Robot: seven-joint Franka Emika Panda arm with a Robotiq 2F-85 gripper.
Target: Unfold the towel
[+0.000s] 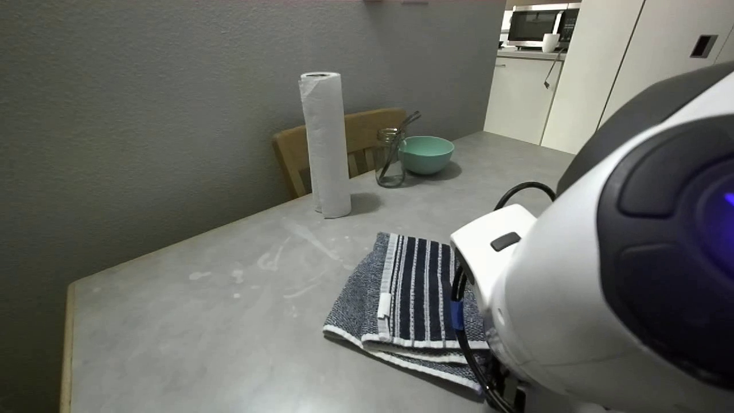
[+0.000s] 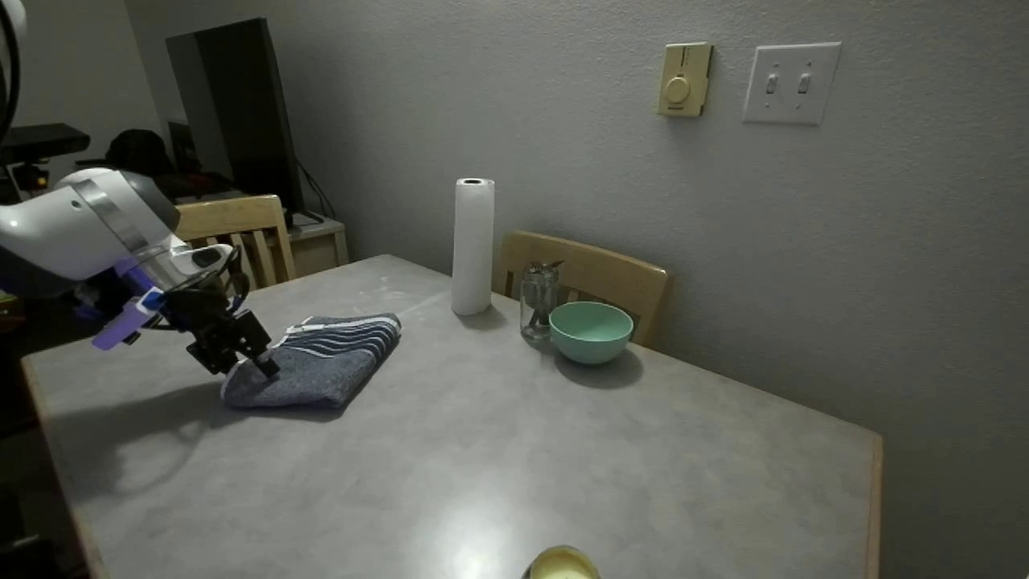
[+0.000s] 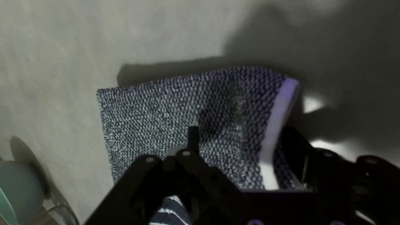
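Note:
The towel (image 1: 421, 292) lies folded in layers on the table, dark grey-blue with white stripes and a white edge. It also shows in an exterior view (image 2: 309, 374) and in the wrist view (image 3: 162, 115). My gripper (image 2: 243, 366) is at the towel's near end, low over it. In the wrist view my gripper (image 3: 242, 137) is open, with one finger over the cloth and the other just outside the white edge. The white edge lies between the fingers. Whether the fingertips touch the cloth cannot be told. The arm hides part of the towel and most of the gripper in an exterior view.
On the grey table (image 2: 450, 450) stand an upright paper roll (image 2: 473, 249), a glass jar with utensils (image 2: 539, 301) and a green bowl (image 2: 591, 331). A yellow-topped round item (image 2: 563, 563) is at the front edge. Chairs (image 2: 611, 269) and a wall stand behind the table.

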